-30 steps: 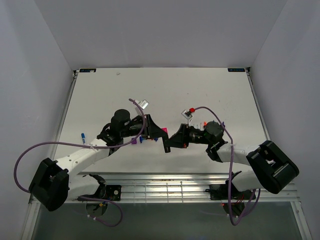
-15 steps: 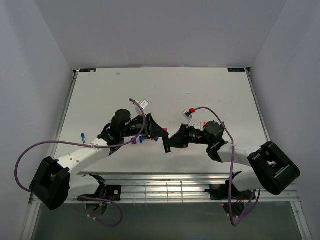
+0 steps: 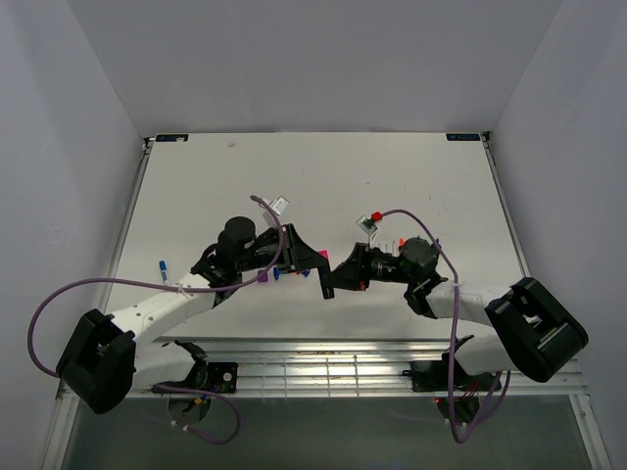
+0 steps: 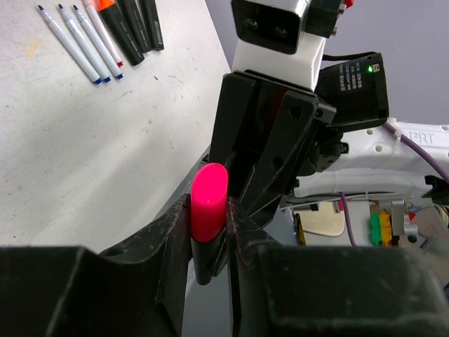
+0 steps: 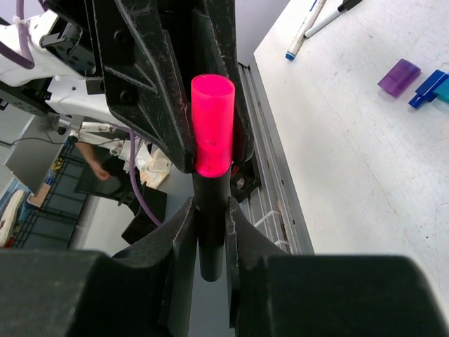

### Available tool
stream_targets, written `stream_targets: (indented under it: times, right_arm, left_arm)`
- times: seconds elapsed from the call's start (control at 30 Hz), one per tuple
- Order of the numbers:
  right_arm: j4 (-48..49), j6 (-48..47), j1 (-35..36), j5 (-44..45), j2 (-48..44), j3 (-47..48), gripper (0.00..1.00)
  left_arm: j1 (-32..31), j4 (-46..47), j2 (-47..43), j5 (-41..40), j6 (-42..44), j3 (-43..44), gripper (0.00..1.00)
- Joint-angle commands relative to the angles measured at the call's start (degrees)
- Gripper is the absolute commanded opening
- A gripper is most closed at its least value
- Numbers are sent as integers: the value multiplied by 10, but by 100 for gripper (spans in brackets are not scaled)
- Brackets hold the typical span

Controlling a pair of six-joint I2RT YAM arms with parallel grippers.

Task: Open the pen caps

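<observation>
Grippers meet above the table (image 3: 411,186) near its front edge, open surface beyond; left gripper (image 4: 208,207) clamps the magenta cap (image 5: 212,125); right gripper (image 5: 210,210) grips the black body (image 5: 210,246); cap and body share one long axis, crossing both finger pairs.

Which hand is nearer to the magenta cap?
Left. The left hand clamps the magenta cap itself; the right hand grips the black highlighter body at the cap's base.
</observation>
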Motion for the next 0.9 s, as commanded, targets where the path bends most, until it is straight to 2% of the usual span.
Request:
stream_targets:
  times: [0.0, 0.1, 0.13, 0.2, 0.23, 0.33, 0.37, 0.47, 0.6, 0.77, 0.8, 0.83, 0.87]
  right_arm:
    - [-82, -49, 10, 11, -5, -4, 8]
    - [-210, -155, 35, 92, -35, 16, 8]
    - [-333, -189, 64, 195, -60, 44, 8]
    - [-450, -277, 111, 340, -79, 79, 8]
    - [-521, -291, 152, 468, -85, 105, 8]
    - [-594, -310, 202, 648, -78, 141, 8]
    - [-619, -313, 209, 672, -77, 143, 8]
    - [-620, -320, 213, 692, -75, 141, 8]
    - [-614, -330, 214, 668, -63, 148, 8]
    - [-579, -331, 213, 578, -52, 150, 8]
    - [-555, -331, 212, 554, -48, 149, 8]
    - [-541, -333, 211, 486, -45, 148, 8]
    - [-525, -333, 209, 456, -43, 148, 8]
  left_arm:
    - [-1, 33, -42, -72, -30, -11, 0]
    - [-1, 18, -65, -140, -59, -28, 0]
    - [-1, 7, -70, -159, -83, -30, 0]
    - [-1, -42, -79, -210, -102, -26, 0]
    - [-1, -55, -81, -222, -119, -25, 0]
    - [-1, -92, -82, -258, -140, -17, 0]
    - [-1, -102, -83, -265, -149, -16, 0]
    - [-1, -86, -89, -270, -155, -20, 0]
    - [-1, -110, -78, -274, -141, -3, 0]
    - [-1, -103, -91, -290, -140, -22, 0]
    - [-1, -89, -96, -281, -140, -35, 0]
    - [-1, -66, -98, -267, -139, -46, 0]
    - [-1, -1, -98, -250, -135, -57, 0]
